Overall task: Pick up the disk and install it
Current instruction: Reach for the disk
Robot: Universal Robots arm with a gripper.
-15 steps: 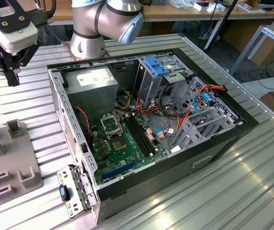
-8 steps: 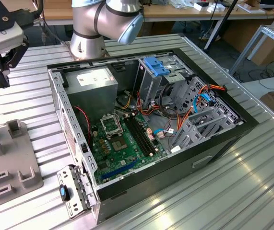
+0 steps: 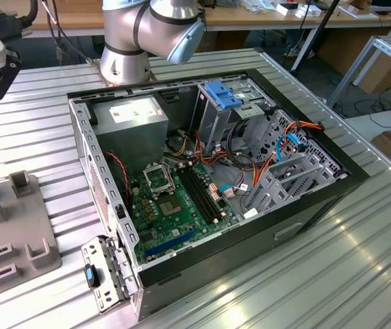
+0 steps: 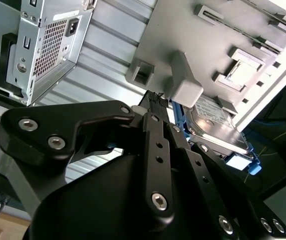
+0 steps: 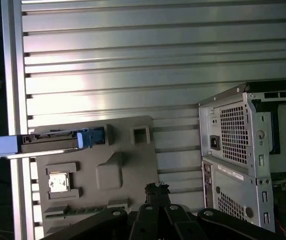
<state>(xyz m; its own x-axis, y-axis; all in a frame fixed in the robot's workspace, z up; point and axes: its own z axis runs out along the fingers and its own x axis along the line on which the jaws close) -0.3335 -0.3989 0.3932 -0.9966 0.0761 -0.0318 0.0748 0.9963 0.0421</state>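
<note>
Open computer case [image 3: 305, 212] on ribbed worktop [image 3: 332, 288]; grey fixture plate [image 3: 10, 226] beside it, on the exterior view's left. The fingers [image 5: 152, 192] clenched on nothing, above the plate. The disk [image 5: 50, 141] stands on edge in its blue rail at the plate's side away from the case. A raised block [image 4: 185, 85] sits between fingers and disk.

Glare on table [image 5: 107, 100], prob. overhead

No text can be read; the power-supply box's [image 3: 133, 140] white label [image 3: 132, 110] carries unreadable print.
</note>
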